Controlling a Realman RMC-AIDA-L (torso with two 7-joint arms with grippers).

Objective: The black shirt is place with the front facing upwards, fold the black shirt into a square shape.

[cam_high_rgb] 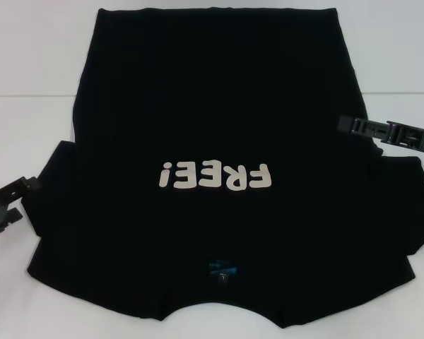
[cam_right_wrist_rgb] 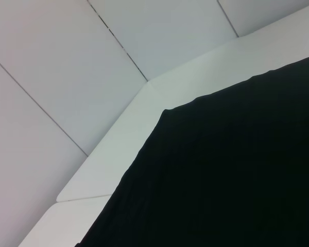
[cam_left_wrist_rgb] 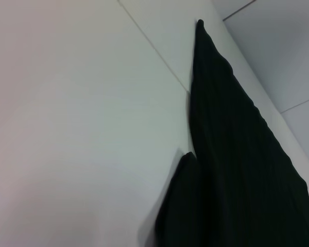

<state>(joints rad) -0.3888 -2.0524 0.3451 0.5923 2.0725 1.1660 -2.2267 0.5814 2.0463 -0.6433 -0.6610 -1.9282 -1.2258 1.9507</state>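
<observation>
While the large black cloth T-shirt (cam_high_rgb: 212,127) with cream "FREE!" lettering lies flat, front up, on the white worktop (cam_high_rgb: 28,70), both claws wait at its sides.
Left claw (cam_high_rgb: 18,198) by one sleeve, right claw (cam_high_rgb: 357,127) near the other; the left is parted, but whether the right is I cannot tell. A shallow pinch could drop the sleeve mid-fold, bunching the cloth.
</observation>
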